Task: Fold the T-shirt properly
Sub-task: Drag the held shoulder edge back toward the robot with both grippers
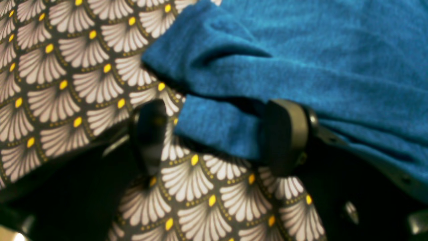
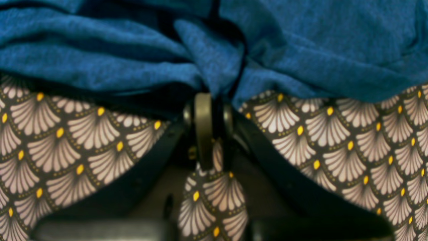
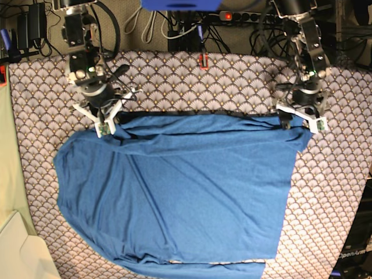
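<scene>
On the tablecloth (image 3: 174, 75) the T-shirt (image 3: 174, 192) lies spread — one fold begun, more left; its far edge is pinched by the right gripper (image 2: 210, 100), released by the left gripper (image 1: 217, 134) — jaws parted.

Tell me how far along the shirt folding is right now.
Early on. The T-shirt lies mostly spread over the tablecloth, with its far edge seemingly doubled over in one fold. The right gripper is clamped on bunched fabric at one far corner; the left gripper has open jaws around the other corner's edge. Smoothing and the remaining folds are left.
</scene>
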Controlling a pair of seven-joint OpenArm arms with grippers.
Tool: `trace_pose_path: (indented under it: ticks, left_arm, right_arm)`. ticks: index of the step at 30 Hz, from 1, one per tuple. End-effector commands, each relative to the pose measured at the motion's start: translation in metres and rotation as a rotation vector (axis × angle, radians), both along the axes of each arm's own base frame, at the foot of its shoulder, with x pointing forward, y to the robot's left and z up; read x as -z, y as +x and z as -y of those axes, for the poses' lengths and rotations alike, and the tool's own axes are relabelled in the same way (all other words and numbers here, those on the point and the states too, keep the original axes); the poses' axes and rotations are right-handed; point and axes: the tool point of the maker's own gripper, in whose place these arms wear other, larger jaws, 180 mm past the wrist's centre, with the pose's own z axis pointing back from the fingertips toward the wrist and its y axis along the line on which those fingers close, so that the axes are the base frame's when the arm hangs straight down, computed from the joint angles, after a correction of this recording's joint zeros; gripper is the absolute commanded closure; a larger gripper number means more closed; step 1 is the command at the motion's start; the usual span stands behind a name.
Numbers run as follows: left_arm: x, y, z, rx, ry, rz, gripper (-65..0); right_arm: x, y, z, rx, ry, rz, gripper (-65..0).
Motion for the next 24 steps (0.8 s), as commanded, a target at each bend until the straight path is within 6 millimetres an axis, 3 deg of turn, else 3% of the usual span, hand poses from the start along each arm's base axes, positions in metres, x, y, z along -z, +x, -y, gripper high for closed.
trace_pose_path:
  ticks: [1, 4, 6, 10, 13, 19, 24]
  left_arm:
    - [-0.006, 0.005, -0.003, -0.002, 0.006, 0.021, -44.8]
    - [-0.003, 0.004, -0.002, -0.003, 0.001, 0.014, -43.9]
    - [-0.003, 0.004, -0.002, -0.003, 0.001, 0.014, -38.5]
    - [-0.003, 0.009, 0.011, 0.044, 0.006, 0.014, -15.2]
    - [-0.003, 0.011, 0.018, 0.064, 0.004, 0.012, -1.6]
    - [-0.007, 0.013, 0.017, 0.065, 0.014, 0.022, -0.3]
    - [-0.014, 0.014, 0.005, 0.060, 0.043, 0.031, -0.4]
  right_arm:
    - [-0.012, 0.009, 0.001, -0.001, 0.004, 0.045, 0.0]
    - [-0.012, 0.009, 0.001, -0.001, 0.004, 0.045, 0.0]
    - [-0.012, 0.009, 0.001, -0.001, 0.004, 0.045, 0.0]
    - [-0.013, 0.010, 0.001, -0.002, 0.004, 0.048, 0.0]
    - [-0.013, 0.010, 0.000, -0.002, 0.004, 0.049, 0.0]
    - [-0.013, 0.009, 0.000, -0.002, 0.003, 0.048, 0.0]
    - [-0.018, 0.005, -0.001, -0.006, 0.006, 0.060, 0.0]
